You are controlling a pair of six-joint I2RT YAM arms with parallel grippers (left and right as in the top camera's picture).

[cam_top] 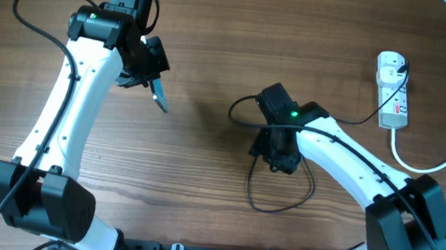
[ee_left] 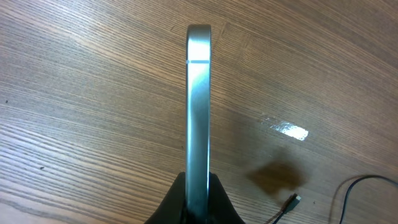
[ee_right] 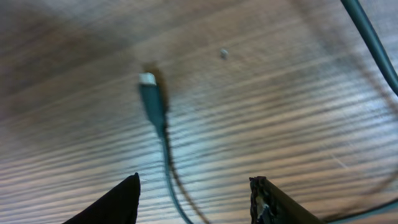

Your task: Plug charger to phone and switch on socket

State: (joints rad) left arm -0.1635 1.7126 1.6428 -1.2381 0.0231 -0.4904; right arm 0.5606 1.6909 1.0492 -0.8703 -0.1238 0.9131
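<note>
Left gripper (ee_left: pixel 198 194) is clamped hard on the phone (ee_left: pixel 199 106), which stands edge-on and looks clear of the surface (cam_top: pixel 216 26), off at 10 o'clock from the right arm. Right gripper (ee_right: pixel 194 200) is down low over the charger (ee_right: pixel 166 158). Its jaws are apart with the thin cable running between them, and nothing is gripped. The tip (ee_right: pixel 149 93) lies flat on the wood at 11 o'clock, just ahead of the fingers. The socket (cam_top: pixel 393 92) sits well apart at 2 o'clock, and the charger's far end looks plugged in there.

Now the worries. If those jaws shut where they are, they catch cable rather than tip — and a tip dangling on loose cable droops and twists, hopeless to aim at a port. A thin cable flat on wood can also just squirt out of the pinch.

There's a loop of slack at 6 o'clock by the right arm, and a lift could snag it and tug the tip off line.

The phone is held by one end only — a firm push may pivot it in the grip. I can't see its port from here, so I can't tell whether it faces the charger.
</note>
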